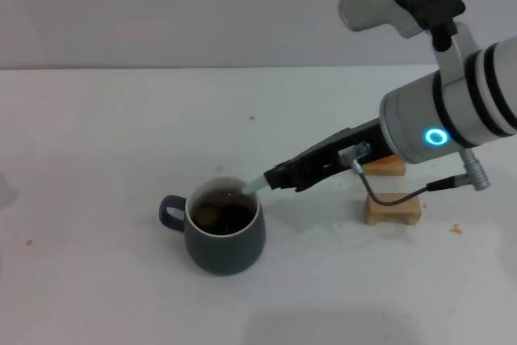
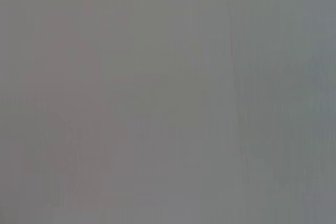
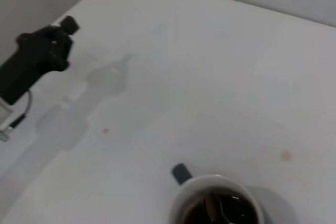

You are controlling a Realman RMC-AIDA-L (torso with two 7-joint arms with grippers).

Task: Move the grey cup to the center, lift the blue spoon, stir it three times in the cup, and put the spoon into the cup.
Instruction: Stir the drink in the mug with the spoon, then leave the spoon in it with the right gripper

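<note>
No writing or brand shows on anything. One grey cup (image 1: 224,233) sits on the white counter (image 1: 97,135), near the middle, with its small handle on the robot's left. It has dark brown drink inside. One blue spoon (image 1: 252,186) leans over the cup's rim, its bowl down in the drink. The right end effector (image 1: 279,177) is pinching the spoon's pale handle, just beside the cup. Two wooden blocks (image 1: 392,209) sit behind the right arm, partly hidden by it. The left end effector (image 3: 37,56) is far off to the side; it is pressed together.
</note>
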